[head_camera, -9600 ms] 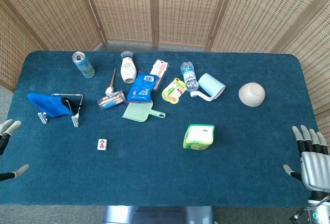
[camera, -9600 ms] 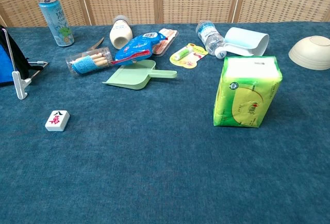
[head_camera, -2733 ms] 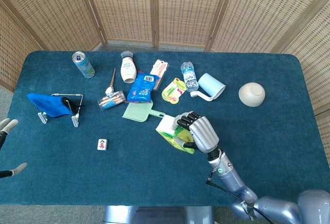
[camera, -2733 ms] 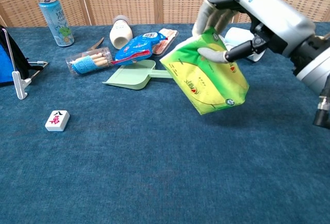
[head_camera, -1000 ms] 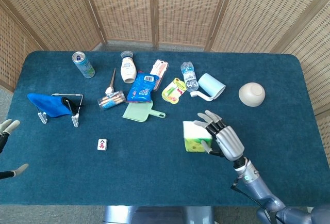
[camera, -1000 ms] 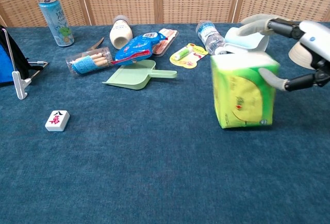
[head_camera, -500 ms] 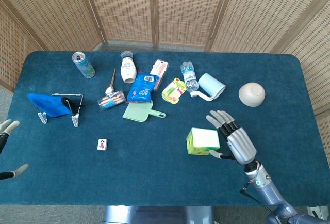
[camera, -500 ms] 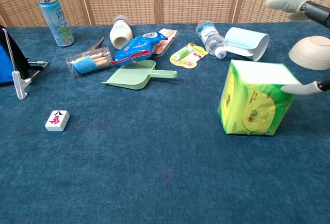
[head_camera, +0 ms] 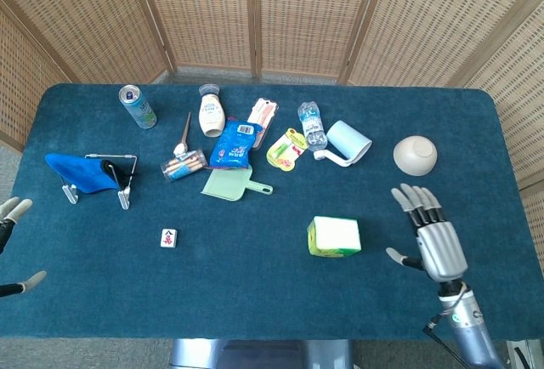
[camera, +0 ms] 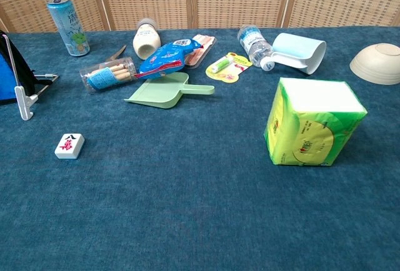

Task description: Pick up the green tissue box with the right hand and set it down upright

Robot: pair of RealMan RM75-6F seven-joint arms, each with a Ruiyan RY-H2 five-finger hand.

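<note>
The desk (head_camera: 255, 301), covered in dark blue cloth, fills both views, and its near edge shows just above the bottom of the head view. The green tissue box (head_camera: 334, 236) stands free on the desk, toward the near edge and right of the middle, its white top face up; its printed label shows in the chest view but the writing is too small to read. The right hand (head_camera: 435, 240) hovers well to the right of the box, over the right part of the desk, fingers spread apart and holding nothing; it does not show in the chest view. The left hand (head_camera: 10, 246) is mostly cut off at the left margin of the head view, only pale fingertips showing beyond the desk's left edge; they are apart with nothing between them. A blue cloth on a wire stand (head_camera: 89, 173) sits by the left edge, half cropped in the chest view. Toward the far edge lie a light blue mug (head_camera: 347, 144) on its side, a cream bowl (head_camera: 415, 155) upside down, a blue snack packet (head_camera: 231, 142), a green dustpan (head_camera: 233, 184), a can (head_camera: 136, 105) with illegible print, and a white bottle (head_camera: 211, 112). A small mahjong tile (camera: 69, 145) with red and dark characters lies toward the near left.
</note>
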